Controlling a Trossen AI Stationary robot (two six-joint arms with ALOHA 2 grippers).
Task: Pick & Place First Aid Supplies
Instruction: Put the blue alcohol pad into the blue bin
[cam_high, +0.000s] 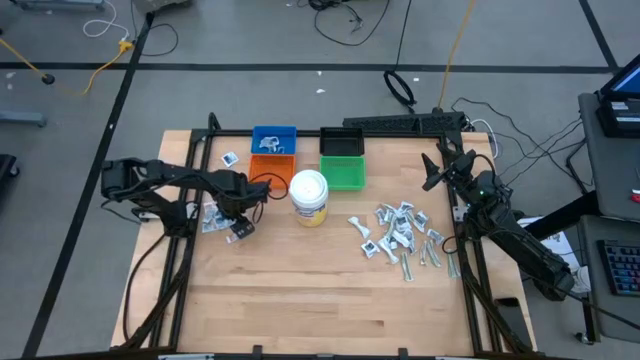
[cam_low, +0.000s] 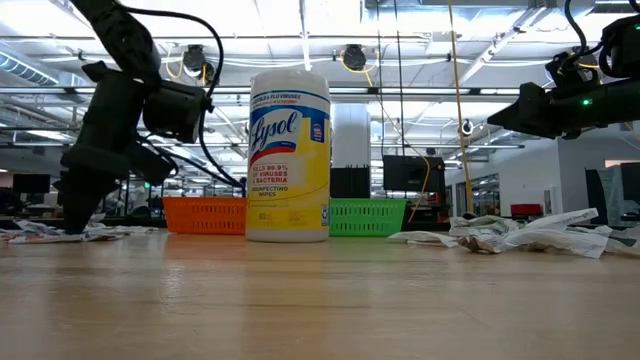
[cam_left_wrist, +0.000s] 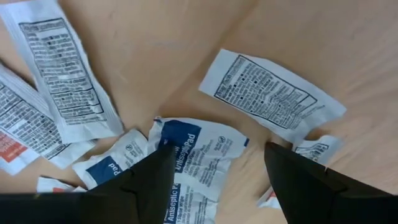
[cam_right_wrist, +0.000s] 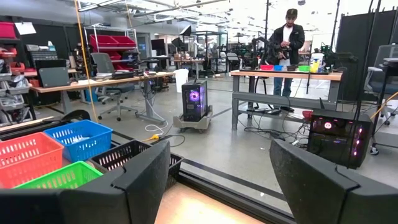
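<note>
Hovering low over small flat white-and-blue antiseptic packets (cam_left_wrist: 199, 158) near the wooden table's (cam_high: 300, 300) left edge, left gripper (cam_left_wrist: 217, 177) fingers spread wide (nothing held); right gripper (cam_right_wrist: 217, 180) raised, open, near right edge.

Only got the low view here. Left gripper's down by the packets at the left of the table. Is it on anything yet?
Observer: Not gripping. In the left wrist view the left gripper is open, its fingers either side of a blue-and-white antiseptic pad packet lying flat on the table.
Operator: Right arm?
Observer: The right gripper is open and empty, raised at the table's far right edge, facing out into the room.
Operator: Anything binned? I only see orange and green.
Observer: The high view shows a blue bin behind the orange bin, with small white packets in it.
</note>
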